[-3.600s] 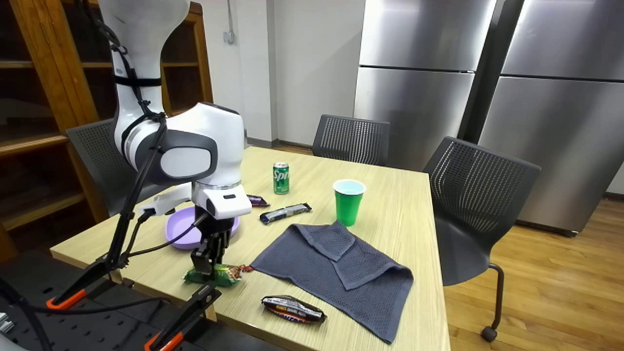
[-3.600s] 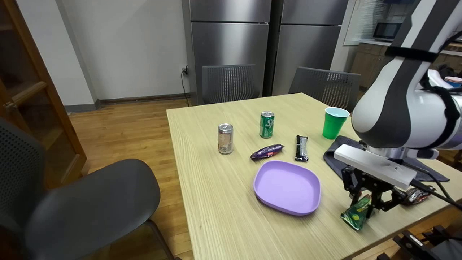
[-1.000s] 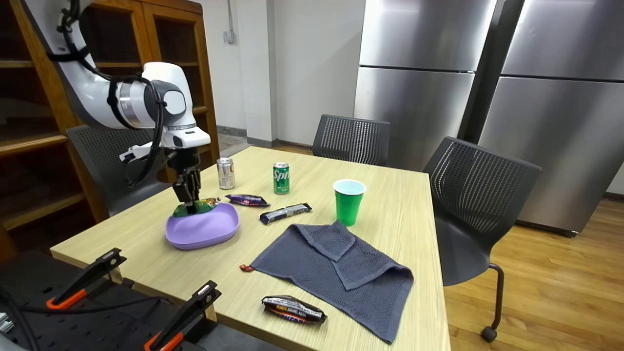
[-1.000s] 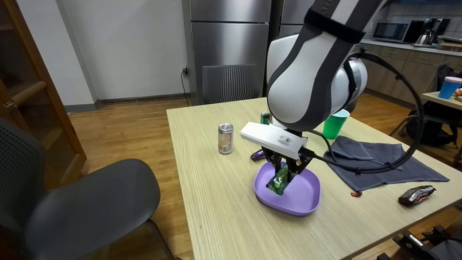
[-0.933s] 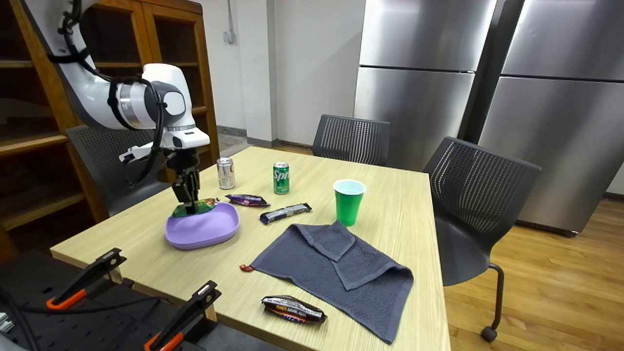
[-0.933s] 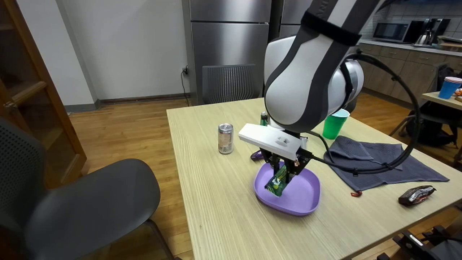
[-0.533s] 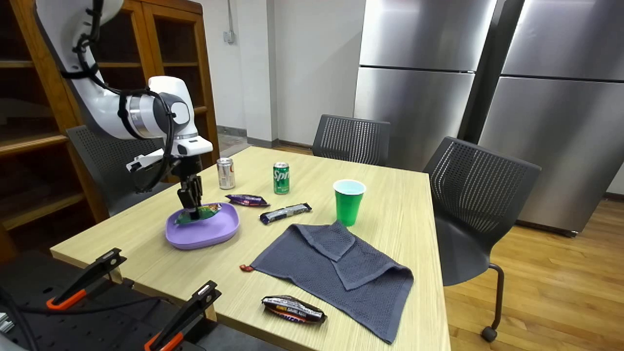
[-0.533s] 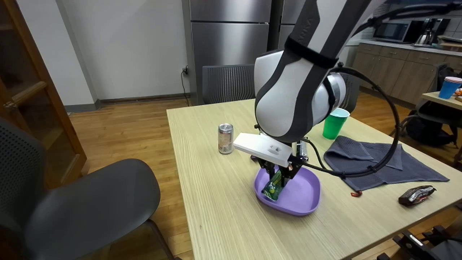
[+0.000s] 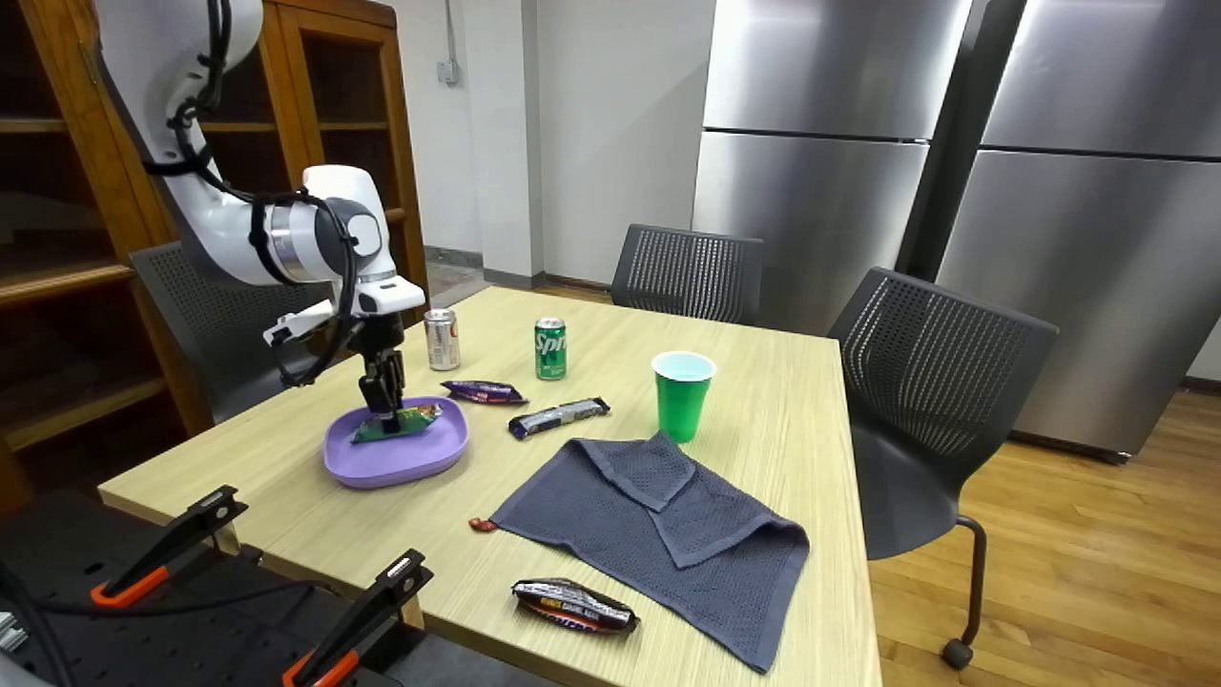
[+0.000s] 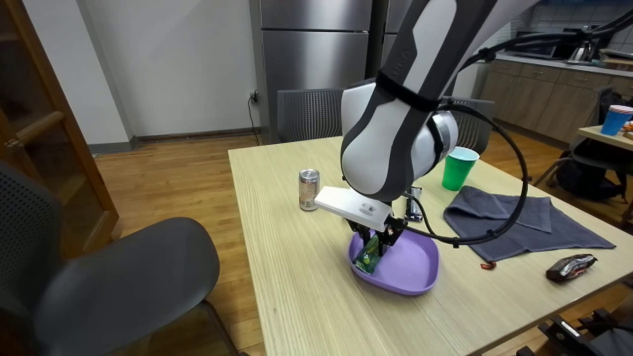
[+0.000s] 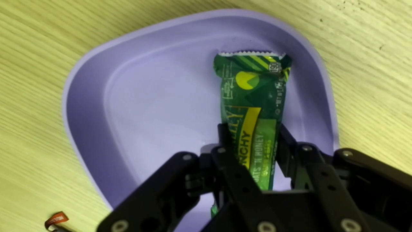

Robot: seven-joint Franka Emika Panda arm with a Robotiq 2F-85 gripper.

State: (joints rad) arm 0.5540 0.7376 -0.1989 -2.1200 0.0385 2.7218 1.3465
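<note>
Green bar (image 11: 252, 116) — now in plate (image 11: 161, 93)

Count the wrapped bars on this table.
4: a green bar in the gripper, inside the plate; a purple bar beside it; a silver bar between that and the towel; a brown bar near the table edge. The towel could hide more.

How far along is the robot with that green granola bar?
Looks done: the Oats 'n Honey granola bar is inside the purple plate. In hand: the jaws grip the bar's sides. Left, probably: opening the jaws and backing off, since the bar isn't released yet. Whether it rests fully on the plate is unclear.
</note>
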